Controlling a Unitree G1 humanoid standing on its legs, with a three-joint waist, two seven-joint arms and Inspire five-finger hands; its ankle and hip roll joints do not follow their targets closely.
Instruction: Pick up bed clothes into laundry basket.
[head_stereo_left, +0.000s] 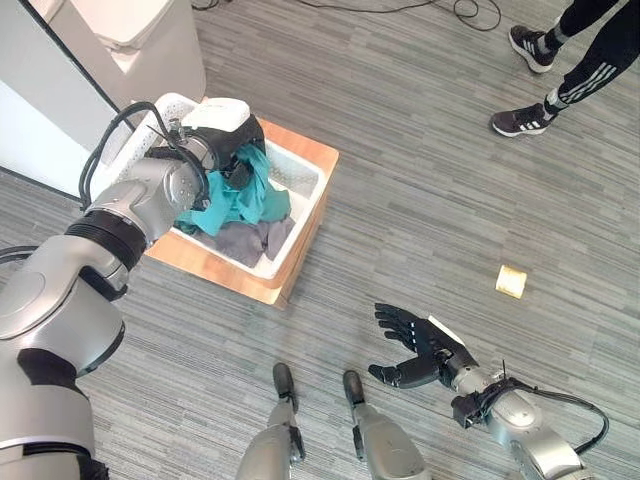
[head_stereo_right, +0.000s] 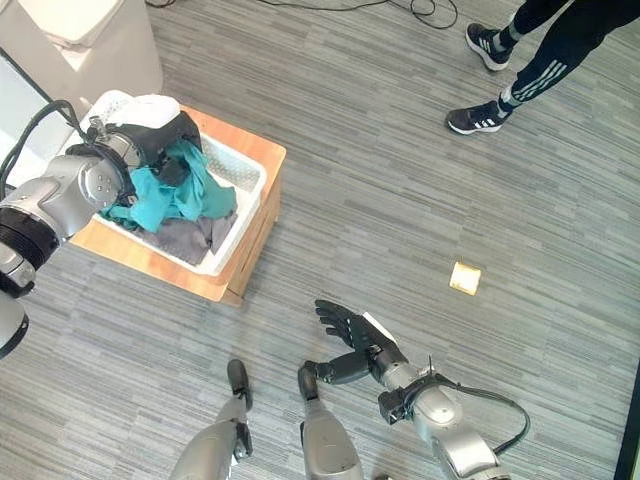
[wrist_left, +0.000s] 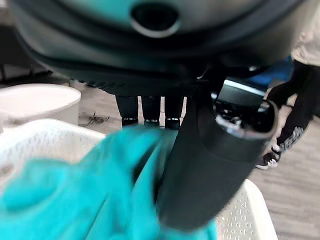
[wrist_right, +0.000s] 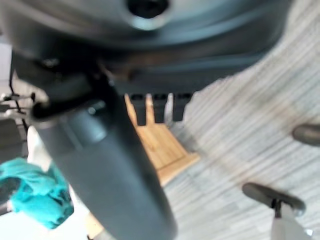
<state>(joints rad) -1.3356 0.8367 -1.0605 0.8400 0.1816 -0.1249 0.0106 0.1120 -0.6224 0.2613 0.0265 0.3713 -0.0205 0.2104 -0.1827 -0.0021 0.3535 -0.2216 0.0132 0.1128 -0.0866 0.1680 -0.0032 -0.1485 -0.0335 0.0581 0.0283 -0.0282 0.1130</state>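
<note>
The floor (head_stereo_left: 430, 180) was grey streaked carpet, running across the whole scene. At the upper left corner stood a white plastic bin, and at the upper right a person's legs (head_stereo_left: 585, 55) in dark trousers and dark shoes stood well apart from the work.

Near the white bin, a low wooden platform (head_stereo_left: 255, 280) rested on the floor and carried a white laundry basket (head_stereo_left: 300, 190) with perforated walls. Inside the basket lay a grey garment (head_stereo_left: 255, 240) toward the near side, and over it a teal cloth (head_stereo_left: 235, 200) was bunched up, rising toward the basket's far end.

The left hand (head_stereo_left: 232, 135) was over the basket, above the teal cloth and touching it. In the left wrist view the thumb (wrist_left: 210, 165) pressed down into the teal fabric (wrist_left: 95, 195), with the basket's white mesh showing around it; whether the fingers were curled round the cloth could not be told.

The right hand (head_stereo_left: 420, 345) hung low over the bare floor, well apart from the basket, palm turned up, its fingers spread and straight, holding nothing.

Farther right, a small yellowish block (head_stereo_left: 511, 281) lay alone on the floor.
</note>
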